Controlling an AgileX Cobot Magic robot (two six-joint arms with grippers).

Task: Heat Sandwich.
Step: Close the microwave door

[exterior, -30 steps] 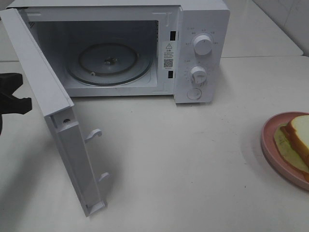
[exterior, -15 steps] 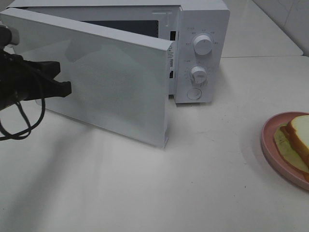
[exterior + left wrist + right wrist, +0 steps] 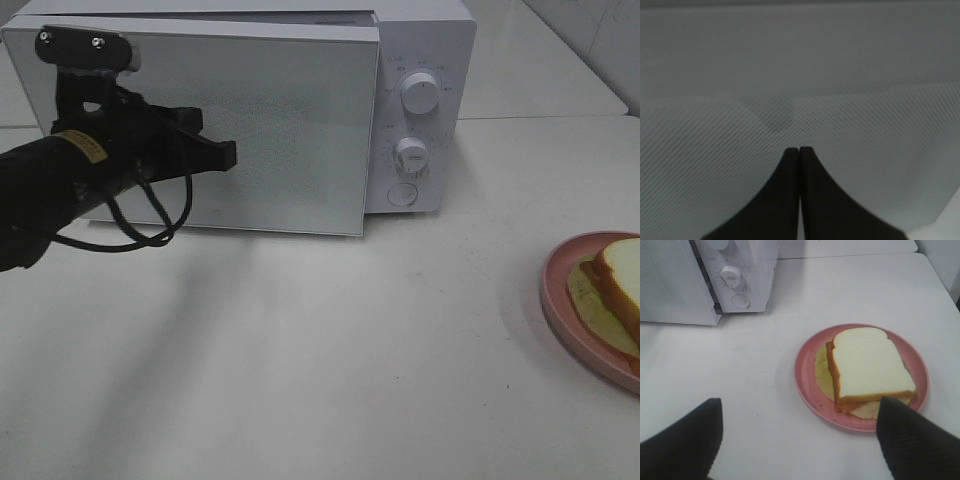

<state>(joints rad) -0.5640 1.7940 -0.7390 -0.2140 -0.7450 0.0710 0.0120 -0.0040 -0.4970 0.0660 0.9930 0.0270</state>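
Note:
The sandwich (image 3: 867, 365), white bread with tan crust and pale green filling, lies on a round pink plate (image 3: 807, 375) on the table. In the high view the sandwich (image 3: 622, 280) and plate (image 3: 560, 300) sit at the right edge, partly cut off. My right gripper (image 3: 799, 402) hangs open over the table just in front of the plate, holding nothing. My left gripper (image 3: 232, 155) is shut, its tips against the front of the white microwave's (image 3: 420, 60) door (image 3: 290, 130). The left wrist view shows the closed gripper (image 3: 799, 150) on the door's dotted window (image 3: 865, 110). The door stands almost closed.
Two knobs (image 3: 419, 92) and a round button (image 3: 402, 195) are on the microwave's right panel. A black cable (image 3: 140, 235) loops under my left arm. The right arm is out of the high view. Bare white table (image 3: 330, 350) lies between microwave and plate.
The microwave door swung from wide open to almost closed. My left arm moved right, pushing it with shut fingers. The sandwich, plate and right gripper stayed put.

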